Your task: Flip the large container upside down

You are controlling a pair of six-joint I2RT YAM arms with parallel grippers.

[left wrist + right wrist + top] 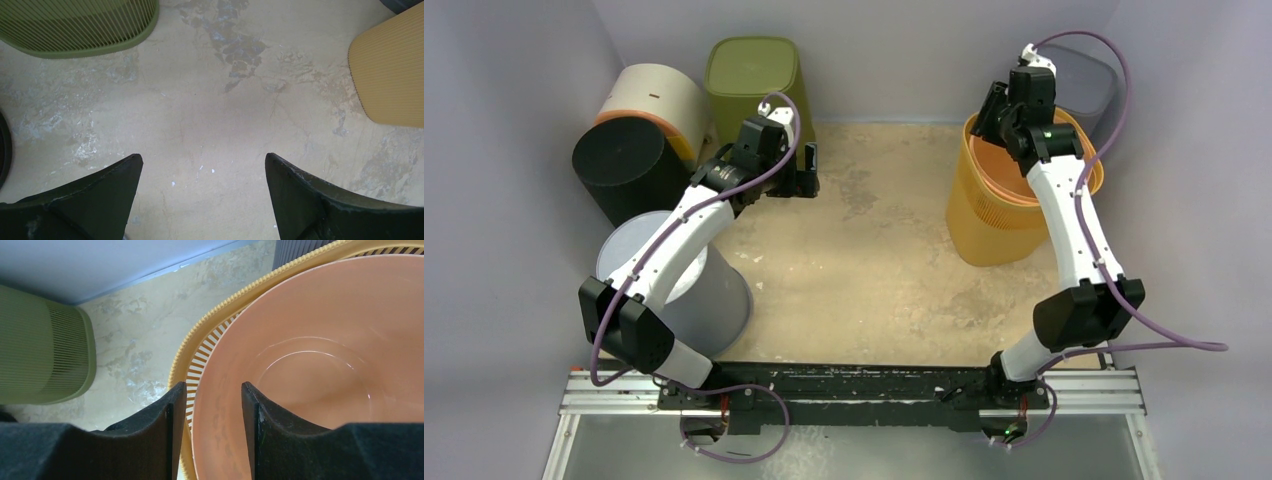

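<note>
A large yellow slatted basket (989,225) stands upright at the right of the table, with a salmon bin (1014,182) nested inside it. My right gripper (996,118) is at their far-left rim. In the right wrist view, the right gripper (214,387) straddles both rims: one finger is outside the yellow basket (195,345) and the other is inside the salmon bin (325,330), not yet closed on the two walls. My left gripper (805,172) is open and empty over bare table, also seen in the left wrist view (202,160).
A green slatted bin (752,75) stands upside down at the back. A cream bin (656,100) and a black bin (619,165) lie at the left. A grey bin (709,295) stands upside down under the left arm. A grey bin (1092,85) is behind the basket.
</note>
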